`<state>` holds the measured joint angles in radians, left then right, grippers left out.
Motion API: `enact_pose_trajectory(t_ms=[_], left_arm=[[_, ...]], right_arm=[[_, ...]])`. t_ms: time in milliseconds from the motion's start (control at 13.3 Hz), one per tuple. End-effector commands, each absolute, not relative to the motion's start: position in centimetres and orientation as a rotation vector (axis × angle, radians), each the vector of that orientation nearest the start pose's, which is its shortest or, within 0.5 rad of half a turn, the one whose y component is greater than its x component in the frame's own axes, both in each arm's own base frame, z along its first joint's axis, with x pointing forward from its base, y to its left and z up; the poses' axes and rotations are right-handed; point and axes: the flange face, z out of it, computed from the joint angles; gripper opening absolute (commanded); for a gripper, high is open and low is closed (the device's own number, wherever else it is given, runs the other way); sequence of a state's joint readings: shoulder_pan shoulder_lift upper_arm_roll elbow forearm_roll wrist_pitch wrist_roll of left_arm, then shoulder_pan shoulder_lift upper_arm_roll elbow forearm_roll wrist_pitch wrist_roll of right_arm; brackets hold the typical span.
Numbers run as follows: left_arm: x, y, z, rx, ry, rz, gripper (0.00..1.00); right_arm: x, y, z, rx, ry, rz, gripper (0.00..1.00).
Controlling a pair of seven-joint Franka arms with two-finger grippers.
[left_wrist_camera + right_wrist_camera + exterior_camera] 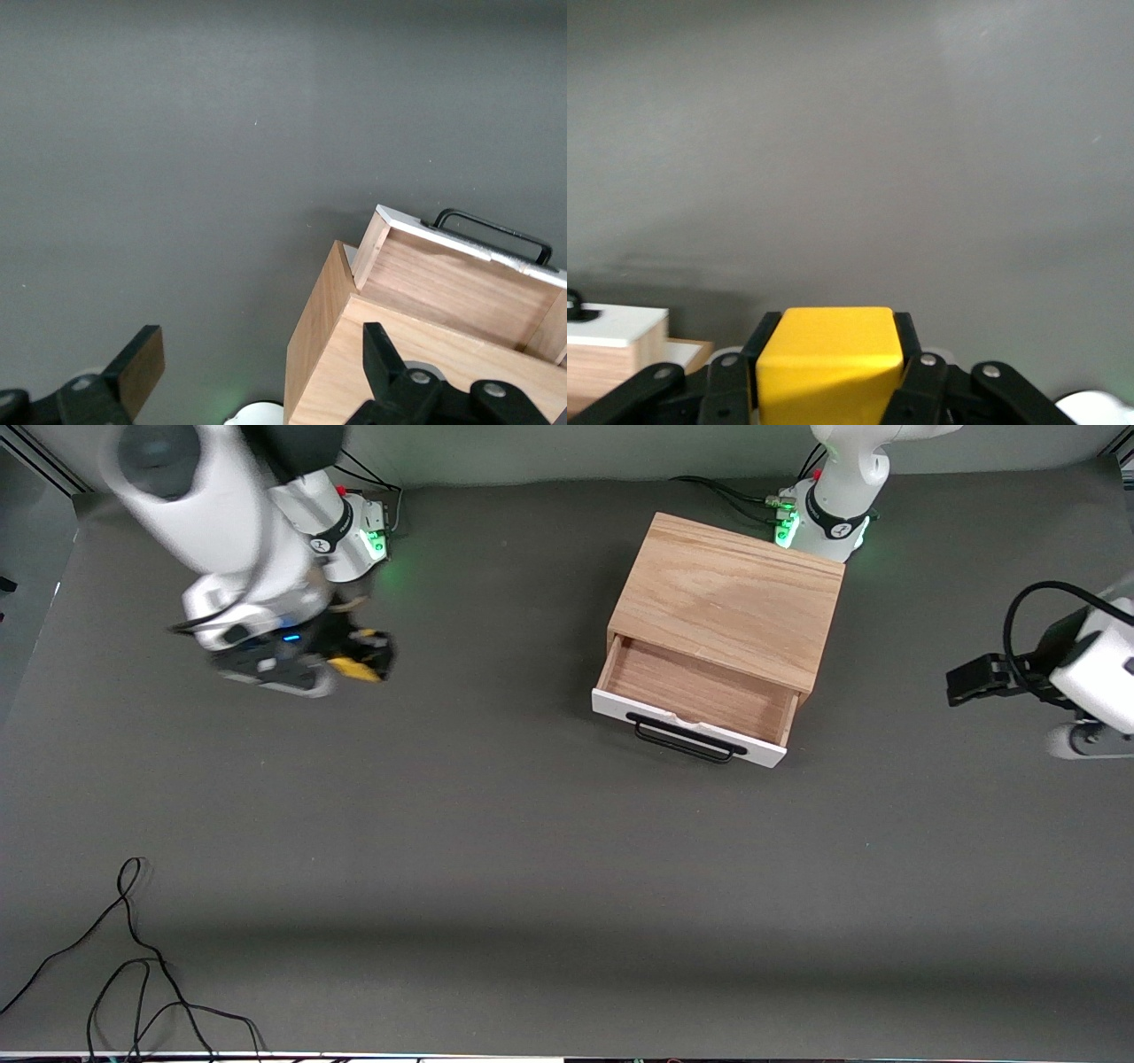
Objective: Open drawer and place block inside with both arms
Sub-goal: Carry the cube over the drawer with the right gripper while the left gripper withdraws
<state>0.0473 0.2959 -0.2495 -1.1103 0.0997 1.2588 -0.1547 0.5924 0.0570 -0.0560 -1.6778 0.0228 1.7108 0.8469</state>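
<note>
The drawer (695, 691) stands pulled out of the light oak box (726, 598), its white front and black handle (682, 740) facing the front camera and its wood interior bare. My right gripper (368, 657) is shut on the yellow block (353, 666) above the table near the right arm's base. The block (828, 363) fills the space between the black fingers (908, 341) in the right wrist view, where a corner of the drawer (611, 326) shows. My left gripper (961, 680) hangs open and empty at the left arm's end of the table. Its fingers (142, 361) stand wide apart over the bare table.
Loose black cables (133, 957) lie on the grey table near the front camera at the right arm's end. Both green-lit arm bases (788, 527) stand along the table edge farthest from the front camera, one close against the box.
</note>
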Motion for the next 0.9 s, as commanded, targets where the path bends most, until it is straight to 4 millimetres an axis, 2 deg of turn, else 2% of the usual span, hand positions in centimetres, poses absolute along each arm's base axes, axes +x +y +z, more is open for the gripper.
enact_pose_trajectory(t_ms=[0,150,225,300,376,526,601,751,826], left_arm=[[56.1,-11.5,63.9,-3.012,0.167,0.088,1.00],[52.5,-12.9,62.5,-2.969,0.207,-0.030,1.00],[51.2,-12.9,62.0,-2.964,0.203,-0.027,1.00],[50.8,-13.0,61.8,-2.965,0.204,-0.028,1.00],[51.0,-12.9,61.7,-2.972,0.203,-0.030,1.00],[51.4,-11.9,61.6,-3.024,0.180,-0.022,1.00],[51.6,-10.6,61.6,-3.045,0.143,-0.016,1.00],[52.0,-9.4,61.7,-3.056,0.174,-0.034,1.00],[52.5,-7.6,61.8,-3.063,0.211,-0.050,1.00]], right_arm=[[50.4,37.3,54.8,-3.069,0.631,0.024,0.35],[50.1,42.4,53.5,-3.050,0.695,0.021,0.34],[49.4,45.0,52.0,-3.056,0.727,0.030,0.34],[49.0,47.0,50.7,-3.056,0.758,0.028,0.33],[49.4,48.9,49.9,-3.032,0.782,0.007,0.33],[48.3,53.3,48.1,-2.994,0.829,-0.023,0.32],[48.0,54.7,47.1,-2.972,0.854,-0.036,0.32],[46.8,57.3,45.1,-2.934,0.890,-0.057,0.32],[45.8,58.7,44.3,-2.923,0.890,-0.066,0.32]])
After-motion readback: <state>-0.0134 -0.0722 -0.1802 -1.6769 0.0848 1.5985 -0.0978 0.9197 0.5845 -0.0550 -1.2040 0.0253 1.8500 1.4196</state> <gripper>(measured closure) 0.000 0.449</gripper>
